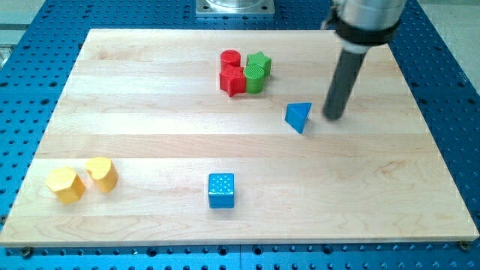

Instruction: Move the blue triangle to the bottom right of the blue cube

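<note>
The blue triangle [298, 116] lies right of the board's middle, in the upper half. The blue cube [221, 190] sits lower down, near the view's bottom centre, well to the lower left of the triangle. My tip [334, 117] rests on the board just to the right of the blue triangle, a small gap apart from it. The dark rod rises from it to the view's top right.
A red cylinder [230, 59], a red star-like block [233, 80], a green star-like block [259, 63] and a green cylinder [254, 78] cluster at upper centre. Two yellow blocks [66, 184] [100, 173] sit at lower left. The wooden board [150, 112] lies on a blue perforated table.
</note>
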